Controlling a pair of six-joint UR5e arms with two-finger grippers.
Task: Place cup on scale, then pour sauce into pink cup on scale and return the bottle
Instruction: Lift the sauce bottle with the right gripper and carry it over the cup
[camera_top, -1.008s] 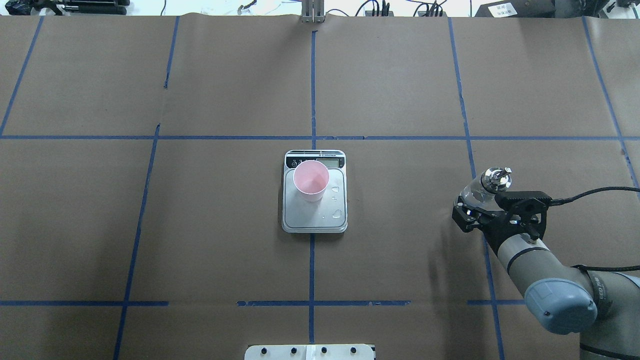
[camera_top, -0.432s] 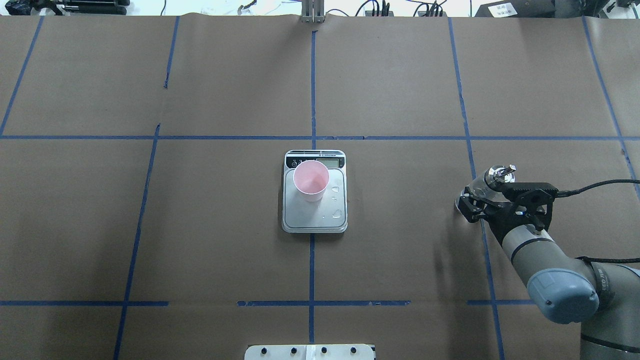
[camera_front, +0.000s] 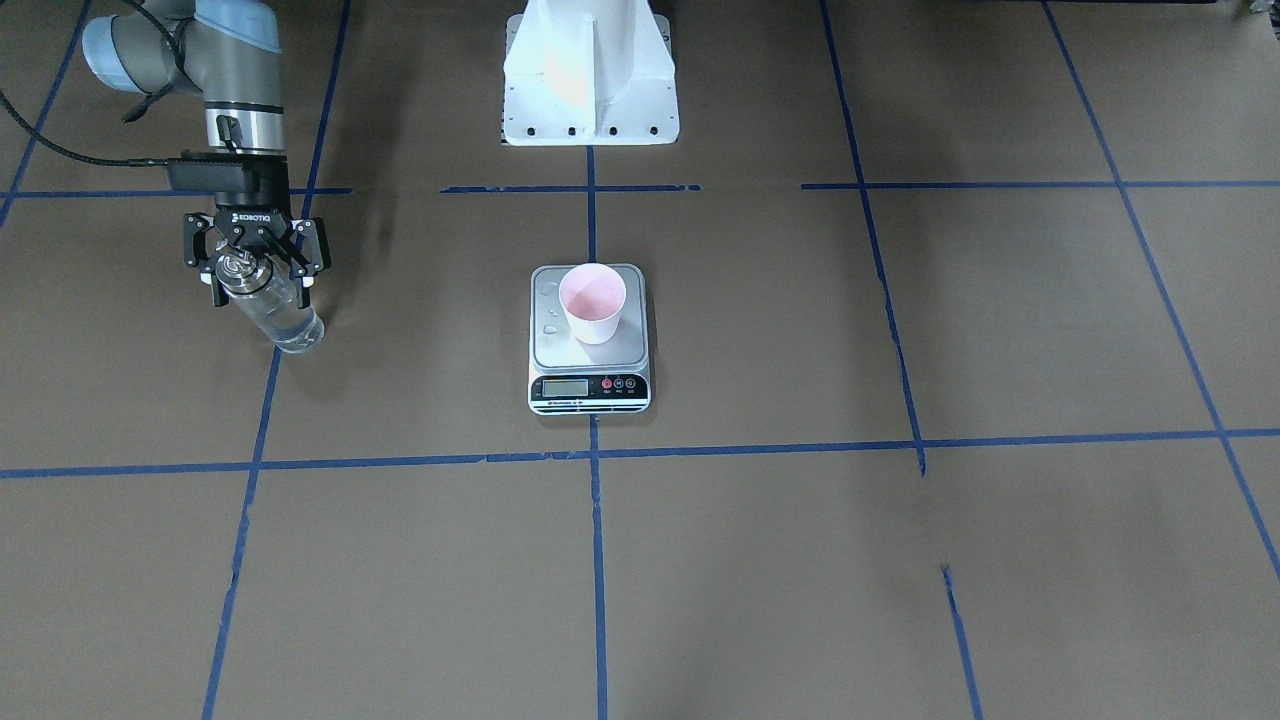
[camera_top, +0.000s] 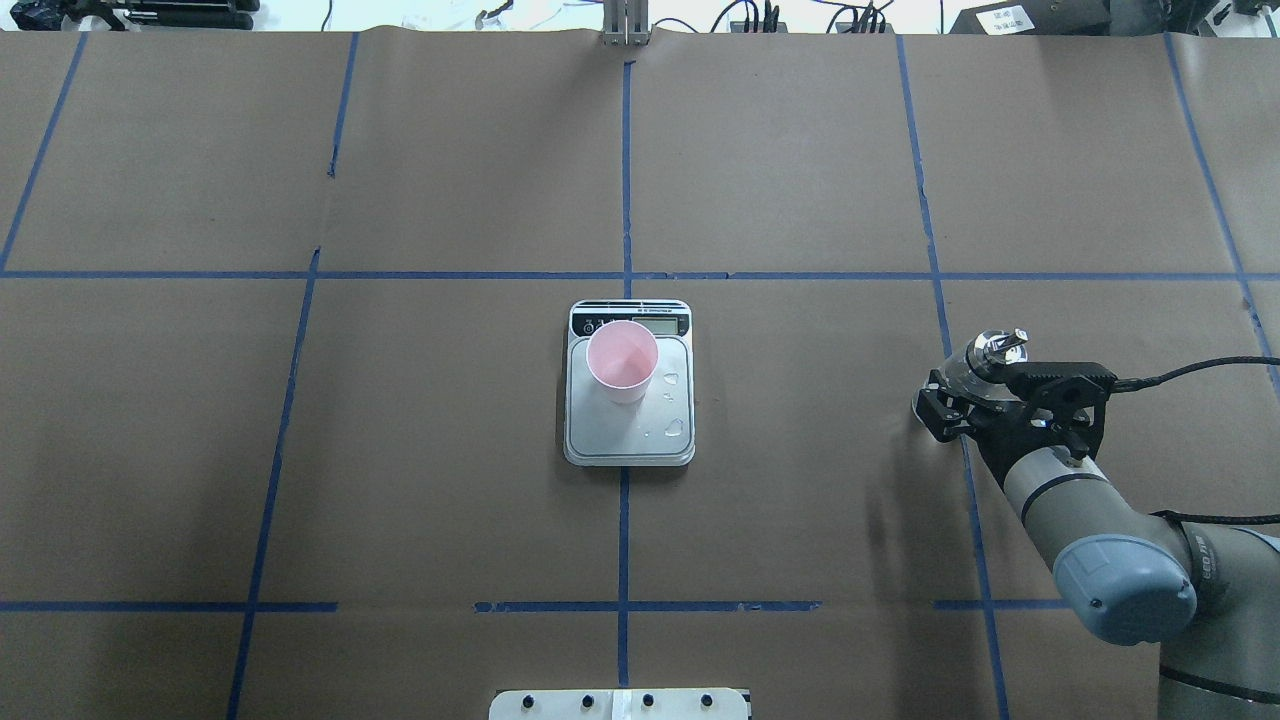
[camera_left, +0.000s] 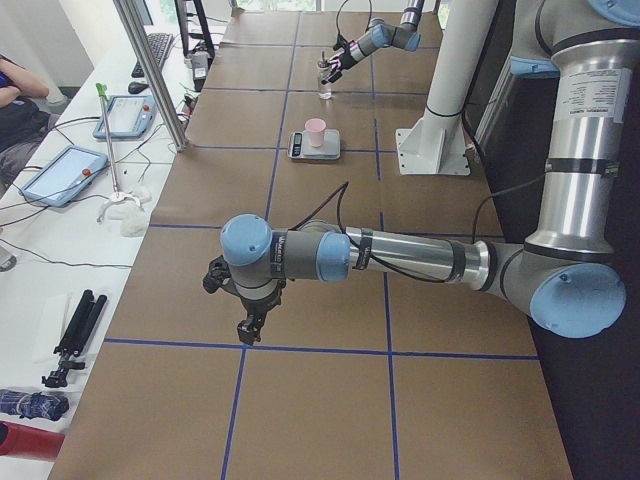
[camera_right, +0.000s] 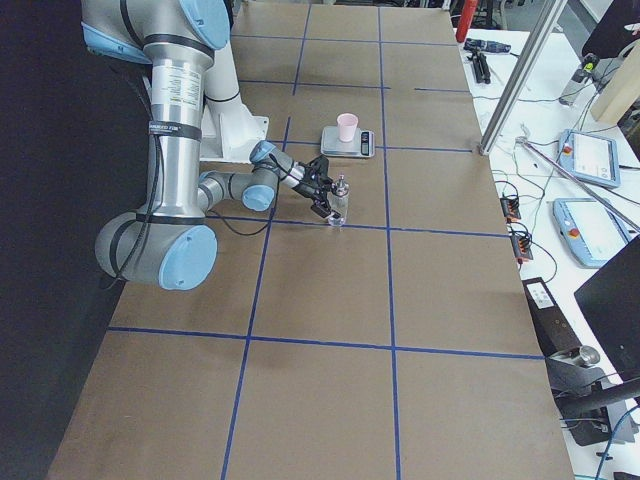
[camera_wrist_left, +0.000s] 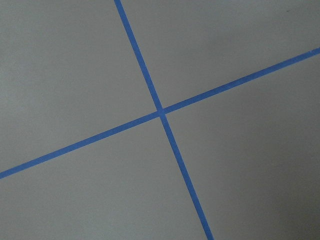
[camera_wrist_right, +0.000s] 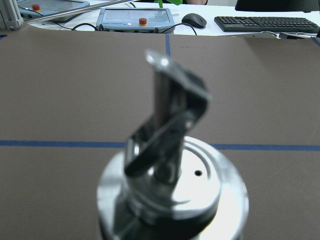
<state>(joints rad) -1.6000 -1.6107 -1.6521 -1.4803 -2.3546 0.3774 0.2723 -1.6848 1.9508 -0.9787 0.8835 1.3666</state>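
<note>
Meanwhile, the right gripper (camera_front: 256, 268) jaws are open around the upright bottle (camera_front: 275, 310) on the bench (camera_front: 900, 560), far from cup (camera_front: 592, 303) and scale (camera_front: 589, 372), seemingly to return it.

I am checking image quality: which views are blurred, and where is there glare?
Right wrist view: the silver metal pour-spout cap of the clear glass bottle fills the frame, out of focus, while the table behind is sharper. Front-facing view: bright glare on the white robot base. Overhead view: sharp, evenly lit.

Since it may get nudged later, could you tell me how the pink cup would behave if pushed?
The cup looks like thin paper, so probably light and easily crushed. It tapers to a narrow base, so it may tip. Droplets on the scale suggest it could slide.
</note>
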